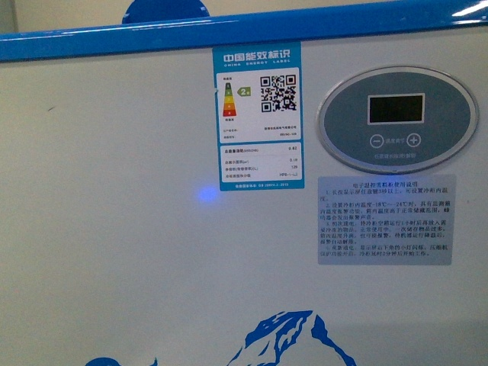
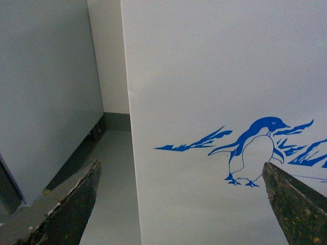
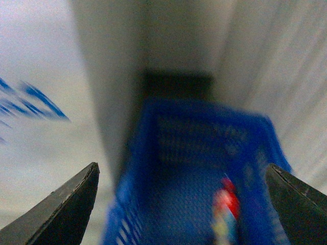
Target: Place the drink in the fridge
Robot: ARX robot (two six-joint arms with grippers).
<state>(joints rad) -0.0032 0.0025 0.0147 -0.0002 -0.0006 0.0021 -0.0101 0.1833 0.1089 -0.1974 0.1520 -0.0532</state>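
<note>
The white fridge (image 1: 114, 267) fills the front view, with its blue top rim (image 1: 229, 38), an oval grey display (image 1: 396, 120) and a blue mountain picture at the bottom. Neither arm shows there. In the left wrist view my left gripper (image 2: 181, 171) is open and empty, facing the fridge's white front (image 2: 214, 76) with the blue penguin (image 2: 253, 153). In the blurred right wrist view my right gripper (image 3: 181, 171) is open and empty above a blue basket (image 3: 179, 194). A drink (image 3: 226, 212) with a red top lies in the basket.
A tall grey cabinet (image 2: 46, 92) stands beside the fridge, with a narrow strip of grey floor (image 2: 110, 178) between them. An energy label (image 1: 256, 114) and an instruction sticker (image 1: 385, 219) are on the fridge front. A white wall (image 3: 286, 76) flanks the basket.
</note>
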